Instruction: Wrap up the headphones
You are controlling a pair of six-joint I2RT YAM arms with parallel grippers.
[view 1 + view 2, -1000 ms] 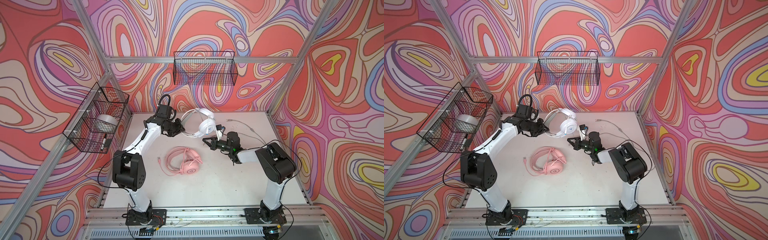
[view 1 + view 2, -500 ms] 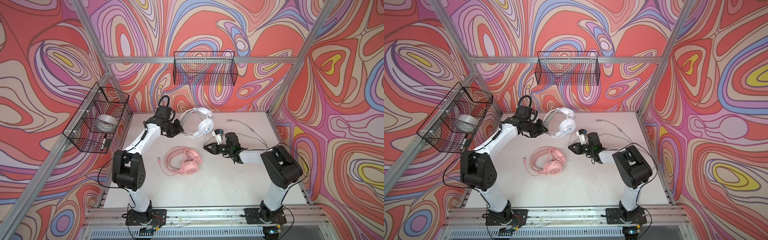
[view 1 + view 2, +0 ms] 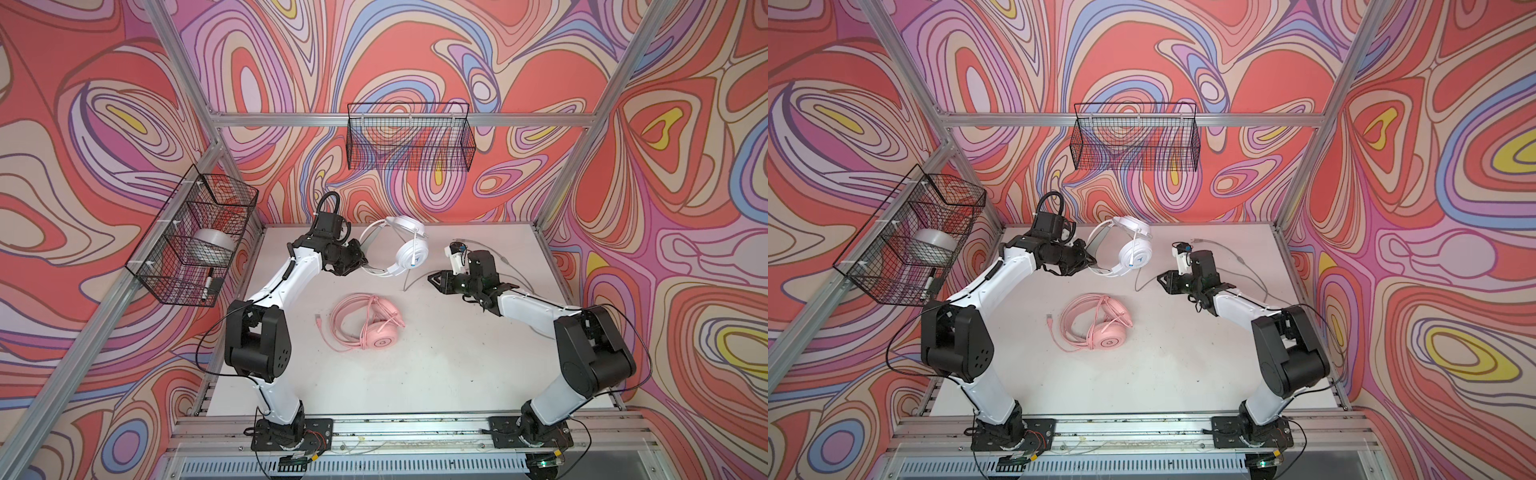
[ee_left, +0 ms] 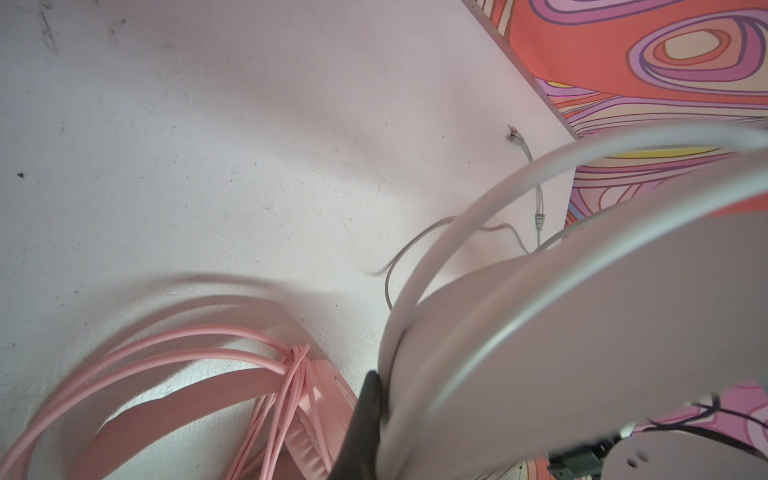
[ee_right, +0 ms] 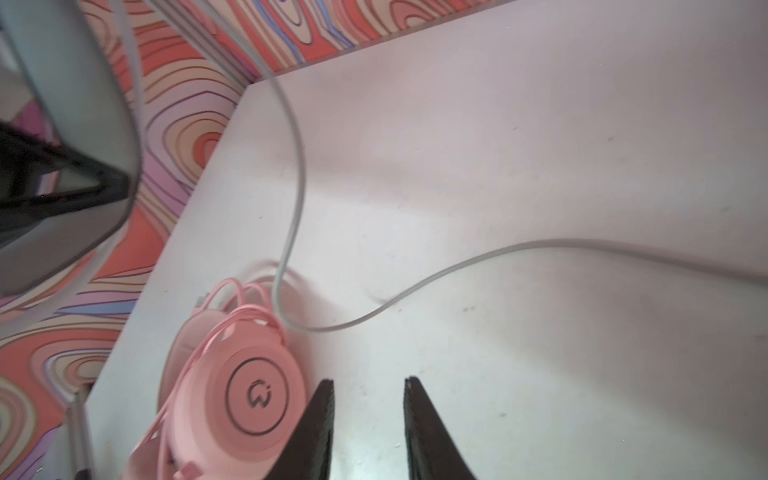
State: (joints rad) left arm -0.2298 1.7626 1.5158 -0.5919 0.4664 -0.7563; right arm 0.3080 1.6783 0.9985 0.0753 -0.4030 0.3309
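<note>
Your enclosure, itemised.

- Walls [image 3: 415, 50]: three sides, printed with swirling bands of coral, pink, lilac, blue and yellow.
- Aluminium frame [image 3: 332, 119]: posts at both back corners, crossbar along the back wall.
- Worktop [image 3: 436, 374]: white, matt, scuffed, centre of frame.
- Black wire basket [image 3: 409, 141]: upper centre, hung on the crossbar.
- Second wire basket [image 3: 166, 266]: left of frame, holding a pale roll [image 3: 214, 245] and a marker [image 3: 206, 286].
- Light: even, diffuse.

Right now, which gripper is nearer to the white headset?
Left. The left gripper is shut on the band of the white headset, holding it up. The right gripper stands open, apart from it, further right in both top views.
</note>
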